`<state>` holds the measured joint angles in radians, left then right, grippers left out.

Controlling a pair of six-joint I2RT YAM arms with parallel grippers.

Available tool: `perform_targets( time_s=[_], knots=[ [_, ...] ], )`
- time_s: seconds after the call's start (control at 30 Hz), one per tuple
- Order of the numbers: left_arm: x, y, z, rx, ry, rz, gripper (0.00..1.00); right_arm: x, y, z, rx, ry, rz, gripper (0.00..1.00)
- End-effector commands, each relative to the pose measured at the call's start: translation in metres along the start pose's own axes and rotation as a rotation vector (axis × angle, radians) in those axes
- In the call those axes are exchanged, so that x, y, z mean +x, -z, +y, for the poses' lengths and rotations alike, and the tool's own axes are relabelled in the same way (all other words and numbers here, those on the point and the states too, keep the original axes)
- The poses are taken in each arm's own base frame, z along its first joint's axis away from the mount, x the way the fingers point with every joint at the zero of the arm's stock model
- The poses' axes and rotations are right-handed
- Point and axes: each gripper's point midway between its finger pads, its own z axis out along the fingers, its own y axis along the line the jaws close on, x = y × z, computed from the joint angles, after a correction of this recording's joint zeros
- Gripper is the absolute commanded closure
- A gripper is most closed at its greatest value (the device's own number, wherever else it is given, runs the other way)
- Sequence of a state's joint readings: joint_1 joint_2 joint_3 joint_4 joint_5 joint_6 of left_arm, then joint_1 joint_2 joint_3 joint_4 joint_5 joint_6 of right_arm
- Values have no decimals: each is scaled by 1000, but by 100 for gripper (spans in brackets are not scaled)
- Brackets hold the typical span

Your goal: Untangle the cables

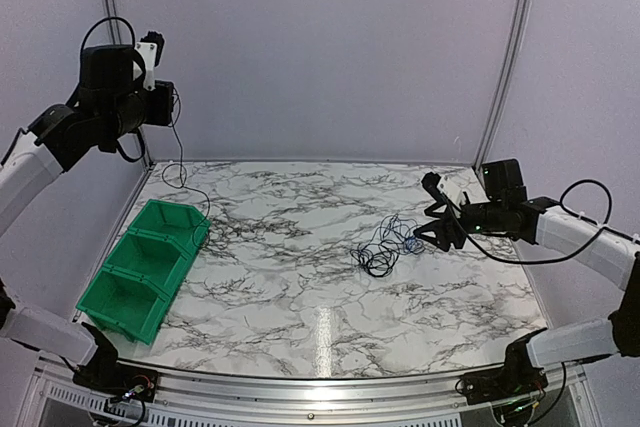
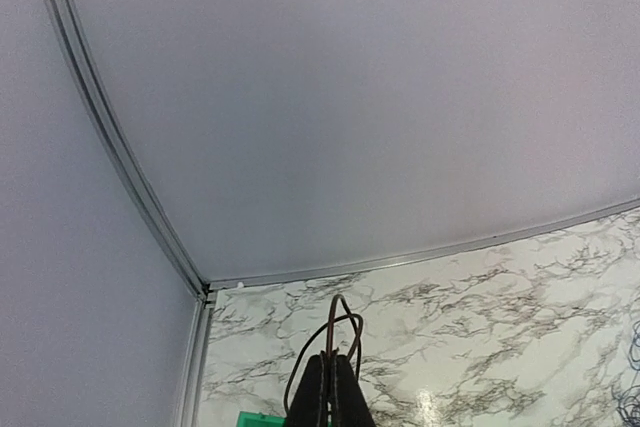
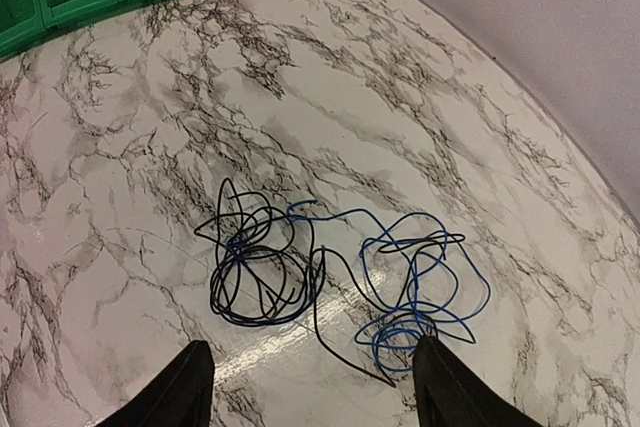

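Note:
The cables (image 1: 383, 247) lie tangled on the marble table right of centre. In the right wrist view they form a black coil (image 3: 258, 272) on the left and blue loops (image 3: 425, 287) on the right, linked by crossing strands. My right gripper (image 1: 437, 223) hovers just right of the tangle, open, and nothing sits between its fingers (image 3: 185, 387). My left gripper (image 1: 168, 99) is raised high at the far left. It is shut on a separate thin dark cable (image 2: 340, 332), which hangs down (image 1: 180, 162) toward the table beside the bins.
A row of three green bins (image 1: 145, 265) stands along the left edge of the table, and one corner of the green bins (image 2: 250, 419) shows under the left gripper. Grey walls close the back and both sides.

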<state>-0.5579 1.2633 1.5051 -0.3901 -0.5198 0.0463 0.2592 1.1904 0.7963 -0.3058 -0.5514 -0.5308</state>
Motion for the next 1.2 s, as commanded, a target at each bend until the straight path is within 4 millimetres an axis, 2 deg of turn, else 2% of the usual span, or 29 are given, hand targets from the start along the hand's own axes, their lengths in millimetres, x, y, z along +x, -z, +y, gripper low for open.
perform_targets(
  time_s=[0.0, 0.17, 0.33, 0.43, 0.53, 0.63, 0.9, 1.17],
  knots=[
    [5, -21, 24, -69, -39, 35, 100, 0, -2, -6, 12, 11, 6, 32],
    [9, -39, 48, -112, 29, 45, 100, -6, 2, -6, 20, 8, -12, 32],
    [25, -63, 67, -132, 101, 84, 100, -2, 1, -6, 23, 18, -2, 33],
    [46, -74, 71, -152, 112, 127, 100, -1, 0, -6, 22, 22, 1, 33],
    [66, -76, 74, -167, 113, 161, 100, -1, 1, -6, 26, 30, 2, 33],
    [84, -71, 76, -178, 120, 185, 100, 1, 1, -6, 26, 35, 5, 33],
    [151, -56, 75, -198, 141, 293, 100, 6, -3, -4, 5, 32, 23, 33],
    [216, -75, 62, -190, 133, 432, 100, 12, -7, -2, -12, 28, 44, 33]
  ],
)
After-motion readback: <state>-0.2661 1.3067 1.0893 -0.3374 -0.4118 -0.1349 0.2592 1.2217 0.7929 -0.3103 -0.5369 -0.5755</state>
